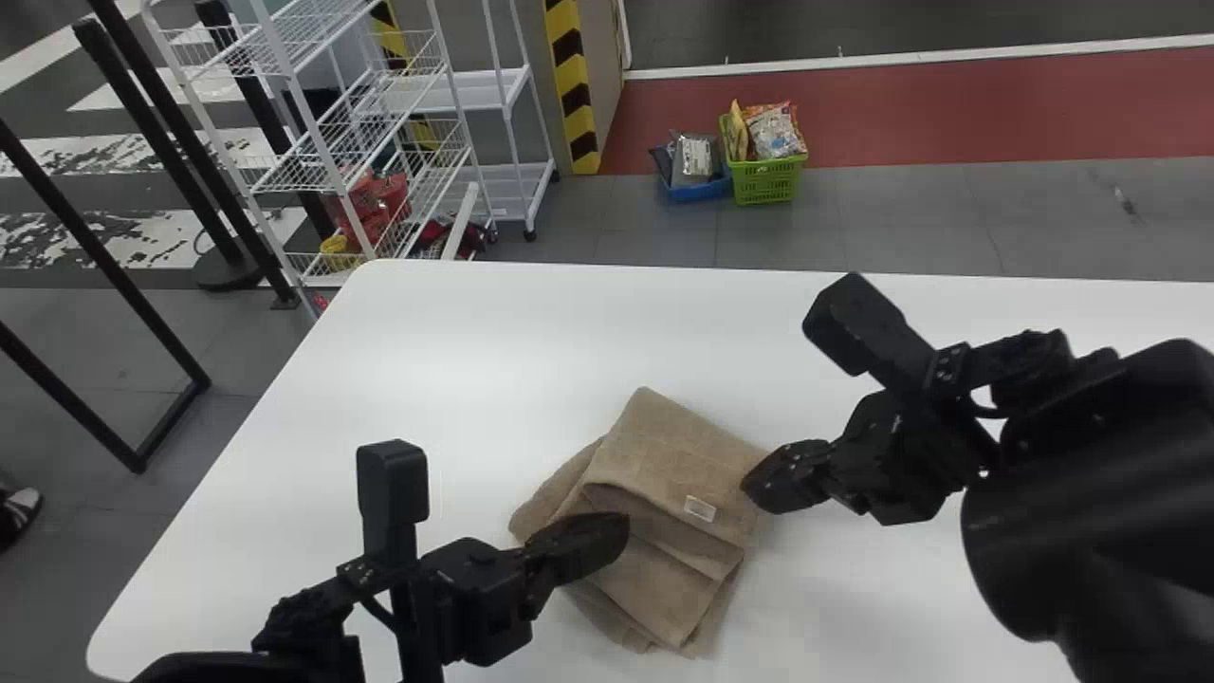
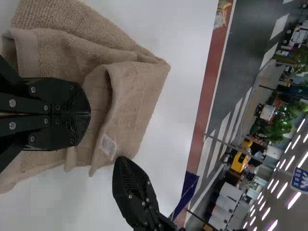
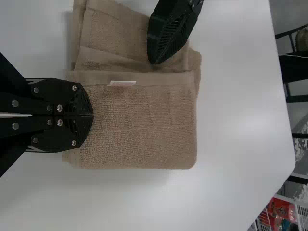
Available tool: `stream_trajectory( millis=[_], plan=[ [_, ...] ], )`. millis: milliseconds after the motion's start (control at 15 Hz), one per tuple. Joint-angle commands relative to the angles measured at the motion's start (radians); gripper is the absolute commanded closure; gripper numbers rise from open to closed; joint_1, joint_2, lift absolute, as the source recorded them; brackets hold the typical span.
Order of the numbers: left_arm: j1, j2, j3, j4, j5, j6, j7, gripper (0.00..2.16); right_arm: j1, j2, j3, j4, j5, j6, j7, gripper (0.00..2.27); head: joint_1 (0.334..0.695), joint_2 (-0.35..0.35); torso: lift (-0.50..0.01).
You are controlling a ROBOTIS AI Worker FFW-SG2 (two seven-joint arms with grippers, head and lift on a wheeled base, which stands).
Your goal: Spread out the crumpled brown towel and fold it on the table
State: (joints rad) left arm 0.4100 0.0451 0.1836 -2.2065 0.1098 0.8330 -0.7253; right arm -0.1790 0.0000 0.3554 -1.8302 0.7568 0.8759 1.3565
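Note:
The brown towel [image 1: 678, 446] lies on the table in a loosely folded, layered bundle, with uneven layers toward its near side and a white label [image 1: 700, 508] on top. My left gripper [image 1: 618, 533] is over the towel's left part, and my right gripper [image 1: 751, 489] is at its right edge. In the left wrist view, the left gripper [image 2: 89, 115] has its fingers together over the towel [image 2: 132, 91]. Closed fingertips of the right gripper [image 3: 91, 115] meet the towel's edge [image 3: 144, 144] in the right wrist view. Whether either pinches cloth is unclear.
The white table [image 1: 531, 332] extends around the towel. Beyond its far left corner stands a white wire rack [image 1: 332, 142]. Green [image 1: 768, 180] and blue [image 1: 697, 190] baskets with packets are on the floor behind the table.

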Motion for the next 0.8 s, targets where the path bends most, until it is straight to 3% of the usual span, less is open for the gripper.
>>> stream_trajectory(
  millis=[0,200,733],
  plan=[
    [0.023,-0.001,0.017,-0.061,0.05,0.022,-0.002,1.94,0.0,0.001,-0.012,-0.073,-0.022,0.053,0.006,1.95,0.695,0.222,-0.127],
    [0.018,-0.007,0.019,-0.071,0.045,0.028,0.009,1.94,0.001,0.001,-0.041,-0.08,-0.034,0.05,0.003,1.95,0.695,0.218,-0.127],
    [-0.128,-0.001,0.034,0.232,-0.071,-0.254,0.061,1.95,0.024,0.001,-0.165,-0.179,-0.148,0.084,0.011,1.95,0.695,0.232,-0.127]
  ],
)
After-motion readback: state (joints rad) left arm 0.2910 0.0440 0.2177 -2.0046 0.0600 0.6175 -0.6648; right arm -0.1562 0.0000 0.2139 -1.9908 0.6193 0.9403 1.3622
